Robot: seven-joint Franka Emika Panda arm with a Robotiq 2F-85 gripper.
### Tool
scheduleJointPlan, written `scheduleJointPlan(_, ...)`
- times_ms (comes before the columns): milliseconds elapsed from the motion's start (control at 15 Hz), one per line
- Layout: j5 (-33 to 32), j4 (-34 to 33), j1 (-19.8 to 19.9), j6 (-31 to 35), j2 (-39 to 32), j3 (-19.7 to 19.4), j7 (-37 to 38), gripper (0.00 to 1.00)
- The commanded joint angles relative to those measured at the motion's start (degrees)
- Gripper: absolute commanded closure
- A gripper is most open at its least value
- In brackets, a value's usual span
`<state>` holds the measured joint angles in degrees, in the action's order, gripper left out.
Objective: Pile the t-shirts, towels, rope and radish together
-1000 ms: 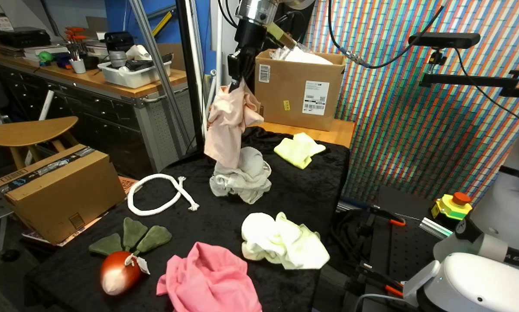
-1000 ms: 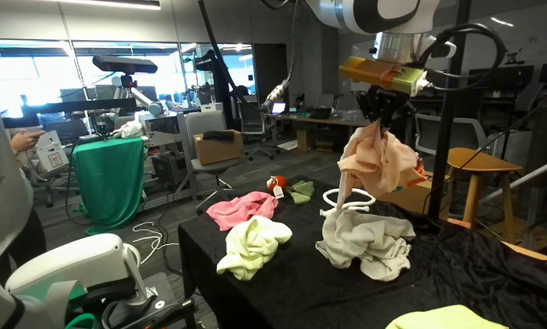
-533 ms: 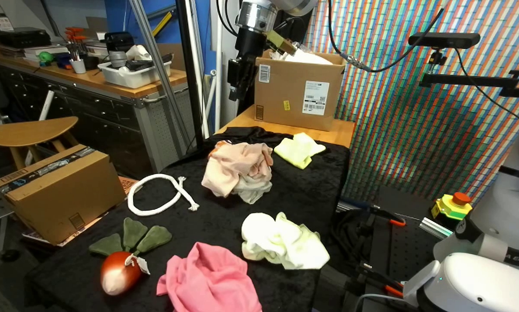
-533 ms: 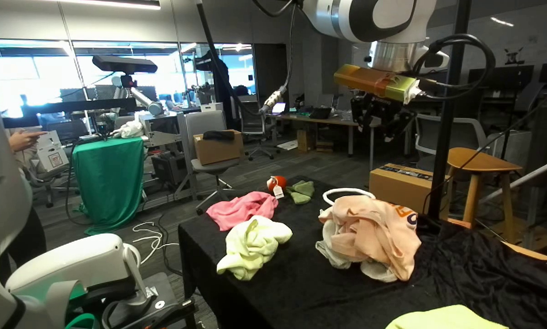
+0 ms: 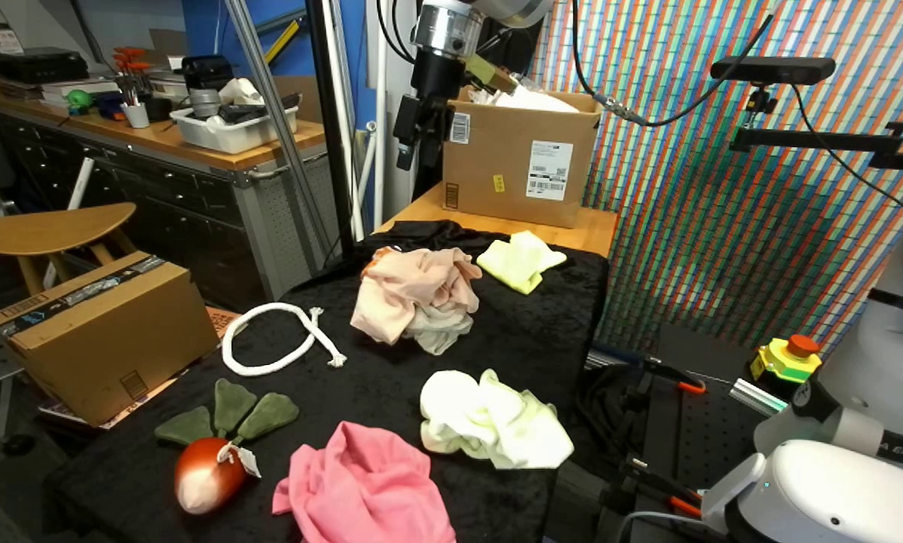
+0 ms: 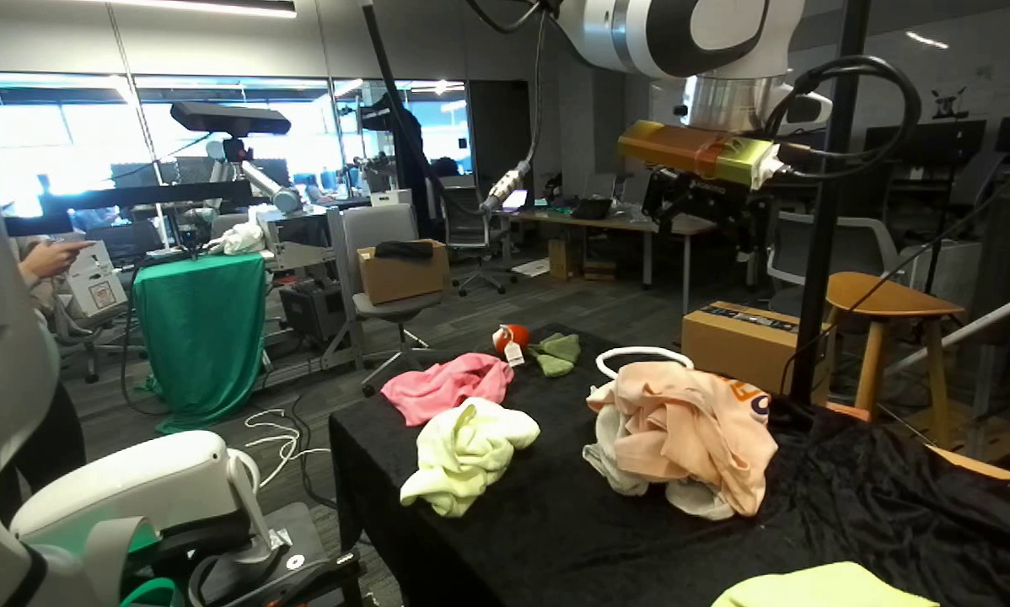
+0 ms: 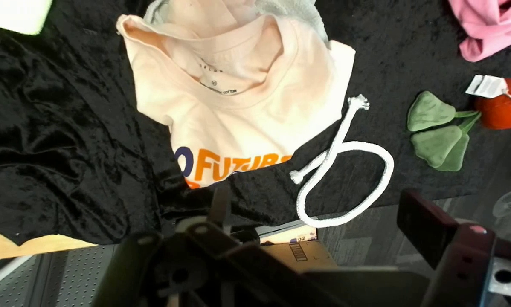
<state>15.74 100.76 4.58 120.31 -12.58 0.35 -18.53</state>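
Our gripper [image 7: 315,198] hangs clear of the heap, its jaws spread wide and nothing between them. Lower down, the peach t-shirt [image 7: 238,115] lies rumpled over the grey towel [image 5: 440,334], and we judge that placement done; to leave it well, we should travel high enough not to brush it. The rope [image 7: 335,147], the radish [image 5: 210,475], the pink cloth [image 5: 368,486], the pale yellow cloth [image 5: 489,426] and the bright yellow cloth [image 5: 521,260] all lie apart from it.

For those cloths we would pinch a raised fold, since a flat edge could slide out. The shirt looks thin and smooth, printed in orange and purple; the towel looks nubbier; the pale yellow cloth bunches into fat folds. White and thick, the rope makes one loop with tufted ends, and calls for a low grip square across the cord. The radish is a shiny red bulb with flat, matt leaves: we would straddle the bulb, as its roundness may slip. Beneath them, the crushed-looking black cloth [image 7: 76,119] might ruck up.
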Motion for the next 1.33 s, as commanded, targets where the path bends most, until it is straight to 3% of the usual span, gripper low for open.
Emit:
scheduleJointPlan(0,-2.33,0.91,-0.87,1.10,1.37,0.34,0.65,0.00)
scheduleJointPlan(600,-5.72,3.21,-0.89,-0.54,1.20,-0.78,3.69,0.00)
scheduleJointPlan(1267,-0.94,5.59,3.56,-3.61,-3.46,-4.42,11.67,0.00)
